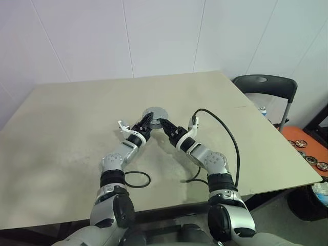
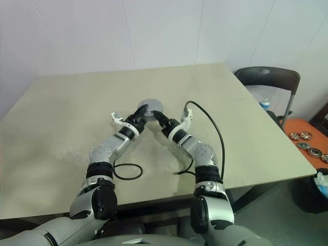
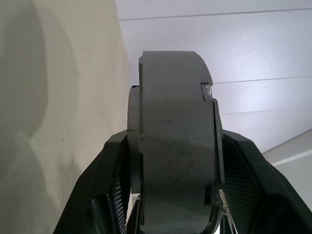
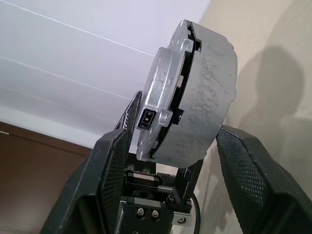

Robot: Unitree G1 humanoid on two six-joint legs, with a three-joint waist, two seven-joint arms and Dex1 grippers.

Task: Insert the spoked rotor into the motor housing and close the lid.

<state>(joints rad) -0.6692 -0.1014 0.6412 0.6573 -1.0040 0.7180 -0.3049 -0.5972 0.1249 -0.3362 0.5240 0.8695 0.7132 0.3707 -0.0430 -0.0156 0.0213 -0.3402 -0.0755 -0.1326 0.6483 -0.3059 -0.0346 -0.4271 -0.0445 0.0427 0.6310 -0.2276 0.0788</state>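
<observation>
The grey round motor housing (image 1: 155,113) is at the middle of the table, with both grippers meeting at its near edge. My left gripper (image 1: 145,122) is shut on the housing (image 3: 175,146) across its thickness, one finger against each flat face. From the other side, my right gripper (image 1: 164,123) is part open around the same housing (image 4: 207,97), its fingertips not yet closed on the two faces. The lighter silver lid (image 4: 161,87) lies against the darker body, and a small connector socket shows at its rim. The spoked rotor is hidden.
The beige table (image 1: 72,118) spreads wide around the grippers. A black cable (image 1: 228,136) loops over it from my right wrist, and another coil (image 1: 137,179) lies near my left forearm. A dark chair (image 1: 266,87) and an orange surface (image 1: 300,136) carrying several round metal parts stand at the right.
</observation>
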